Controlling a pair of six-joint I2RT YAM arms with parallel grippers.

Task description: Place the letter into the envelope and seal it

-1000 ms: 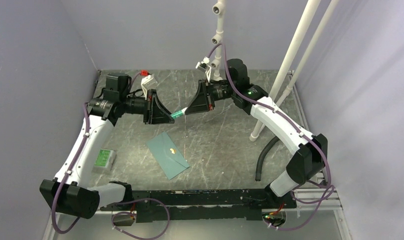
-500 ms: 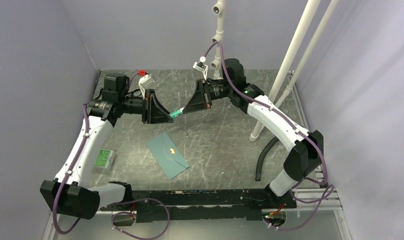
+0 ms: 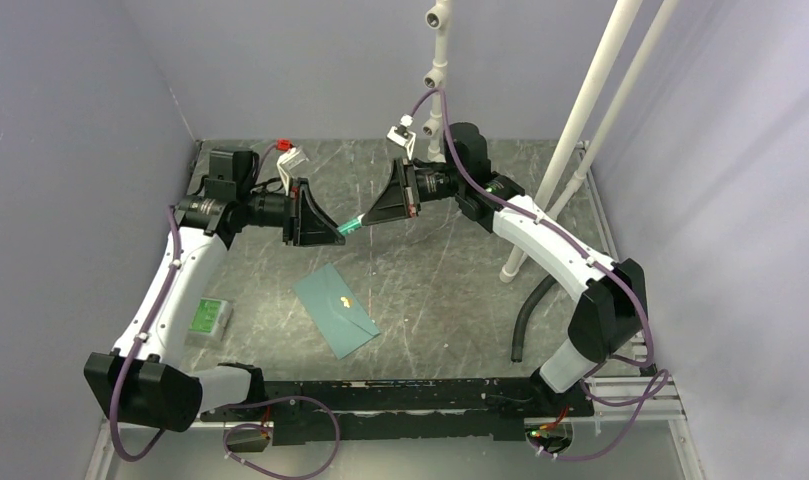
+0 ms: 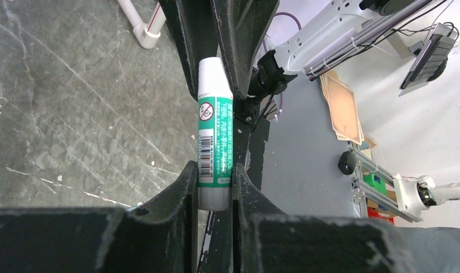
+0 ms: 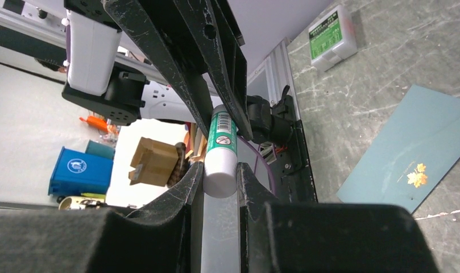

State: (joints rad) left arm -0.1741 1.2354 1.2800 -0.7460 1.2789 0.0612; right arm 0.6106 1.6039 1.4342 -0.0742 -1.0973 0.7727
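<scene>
Both hands grip 1 glue stick in the air, the left hand on its green barrel and the right hand on its white end, so its long axis runs hand to hand. The envelope lies flat on the tabletop below them, toward the near edge (no letter in view). The stick's label shows a barcode and a prohibition sign, but its print is too small to read.

White shells cover the left arm and right arm, with black joint housings and purple cables. A green light glows on the right arm. The left gripper and right gripper are black and triangular, with scuffed fingers.
</scene>
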